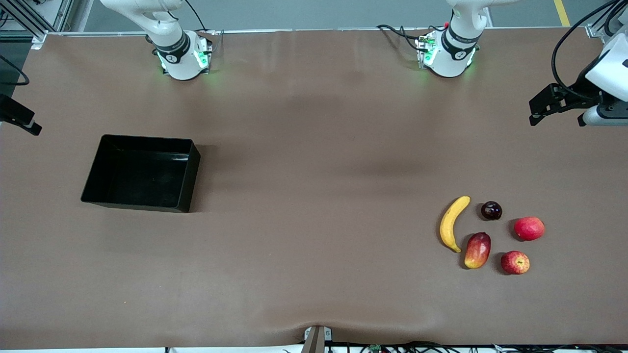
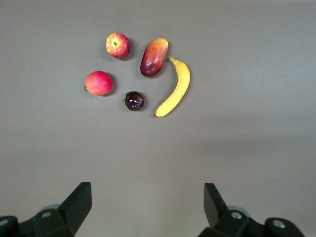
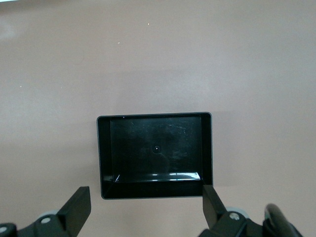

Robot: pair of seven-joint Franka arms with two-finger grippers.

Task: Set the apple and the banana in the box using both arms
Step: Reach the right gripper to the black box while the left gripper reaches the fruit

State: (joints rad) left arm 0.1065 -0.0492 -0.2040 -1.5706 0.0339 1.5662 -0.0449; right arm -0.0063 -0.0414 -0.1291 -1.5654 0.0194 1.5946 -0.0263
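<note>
The apple (image 1: 515, 262) (image 2: 118, 45), red with a pale stem hollow, lies near the left arm's end of the table, closest to the front camera in a cluster of fruit. The yellow banana (image 1: 454, 223) (image 2: 175, 89) curves along the side of that cluster nearest the box. The black box (image 1: 142, 171) (image 3: 153, 115) sits empty toward the right arm's end. My left gripper (image 1: 538, 109) (image 2: 146, 197) hangs high over the left arm's end of the table, open and holding nothing. My right gripper (image 1: 22, 120) (image 3: 146, 202) hangs high beside the box, open too.
Three other fruits share the cluster: a red-and-yellow mango-like fruit (image 1: 477, 250) (image 2: 154, 57), a plain pink-red round fruit (image 1: 529, 228) (image 2: 98, 83) and a small dark round fruit (image 1: 491, 210) (image 2: 134, 100). Brown tabletop (image 1: 314, 196) stretches between box and fruit.
</note>
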